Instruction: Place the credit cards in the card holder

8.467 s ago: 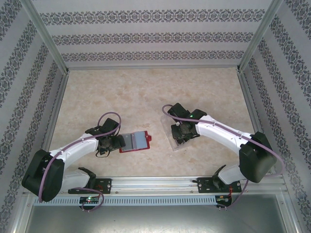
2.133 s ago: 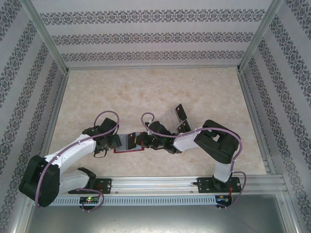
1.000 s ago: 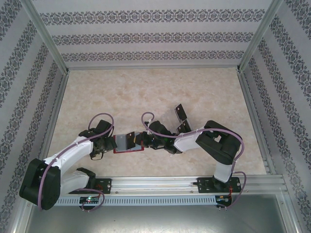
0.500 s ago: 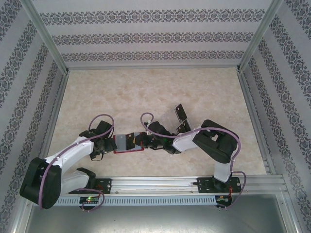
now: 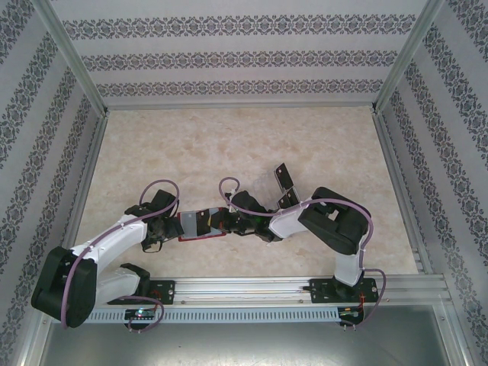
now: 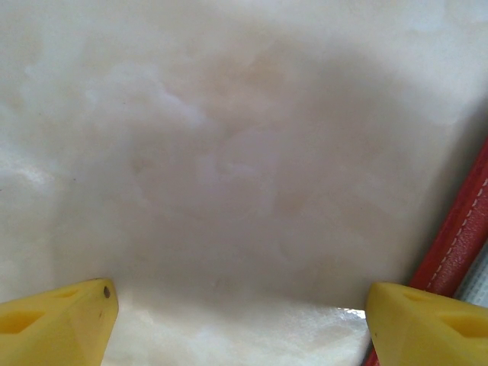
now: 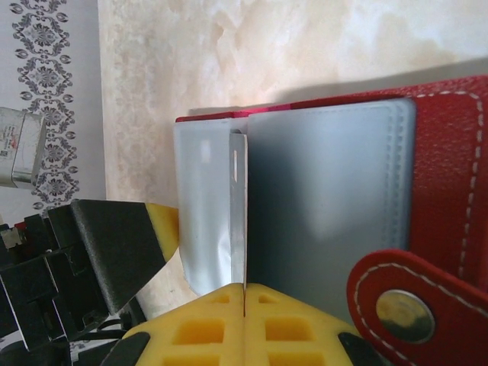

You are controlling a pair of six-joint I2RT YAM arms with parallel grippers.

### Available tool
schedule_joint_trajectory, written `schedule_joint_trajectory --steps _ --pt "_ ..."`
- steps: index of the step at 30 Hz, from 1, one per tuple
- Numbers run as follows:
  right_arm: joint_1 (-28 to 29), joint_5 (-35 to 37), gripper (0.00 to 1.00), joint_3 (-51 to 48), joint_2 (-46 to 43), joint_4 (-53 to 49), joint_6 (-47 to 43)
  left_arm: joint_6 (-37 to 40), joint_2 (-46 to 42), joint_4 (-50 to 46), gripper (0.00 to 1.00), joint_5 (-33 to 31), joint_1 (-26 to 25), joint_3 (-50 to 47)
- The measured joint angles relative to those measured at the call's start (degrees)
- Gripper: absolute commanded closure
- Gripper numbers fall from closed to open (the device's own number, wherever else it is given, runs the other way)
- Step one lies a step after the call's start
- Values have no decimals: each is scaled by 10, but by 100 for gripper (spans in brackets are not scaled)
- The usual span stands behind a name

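The right pincer (image 7: 244,290), clenched on a card (image 7: 238,206) edge-on at the wallet (image 7: 450,145), may jam it if tilted; the left pincer (image 6: 240,297) gapes.

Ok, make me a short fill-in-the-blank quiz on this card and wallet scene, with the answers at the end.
1. The right end effector is ____ on a thin credit card held edge-on.
2. The card holder has a ____ outer cover.
3. The left end effector stands ____, with bare table between its jaws.
Missing words: shut; red; open.
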Motion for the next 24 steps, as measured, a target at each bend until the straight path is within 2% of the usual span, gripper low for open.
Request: schedule_joint_trajectory --steps 24 --pt "-7 -5 100 1 5 -16 -9 0 0 0 15 0 0 -1"
